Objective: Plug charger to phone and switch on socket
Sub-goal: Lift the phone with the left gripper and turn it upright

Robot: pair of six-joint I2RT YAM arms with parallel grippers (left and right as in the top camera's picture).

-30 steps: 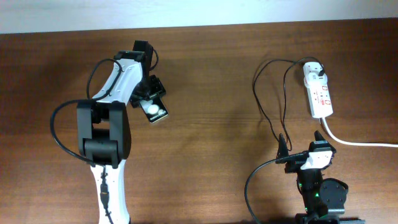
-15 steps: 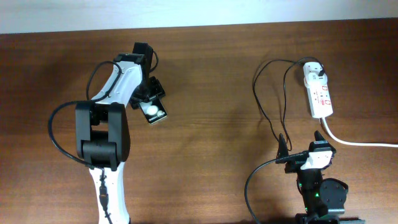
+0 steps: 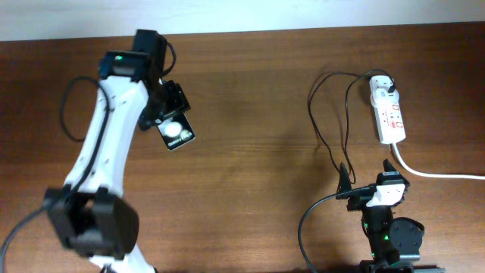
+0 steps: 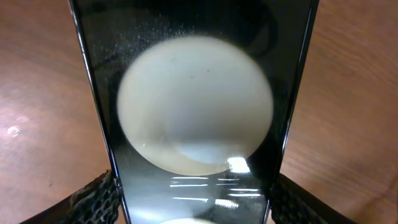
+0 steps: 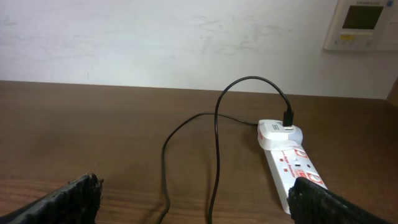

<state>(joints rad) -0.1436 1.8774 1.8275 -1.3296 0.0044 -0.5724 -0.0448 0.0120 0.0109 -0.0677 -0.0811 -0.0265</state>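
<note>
1. Now the phone (image 3: 176, 135) is seen shifted slightly left of where it was half a second ago. The left arm is stretched out longer over the far left of the table.
2. Firmly, the phone is clamped across its long edges by the left gripper (image 3: 170, 120).
3. Meanwhile, the right gripper (image 3: 367, 176) is parked at the near right, fingers spread, nothing held.
4. Over at the far right, the charger (image 3: 333, 144) is plugged into the socket (image 3: 388, 114). Its cable lies well apart from the phone, so plugging in is judged not yet begun.
5. Sadly, no brand can be read. The socket's red marks and the phone's white text are too small.
</note>
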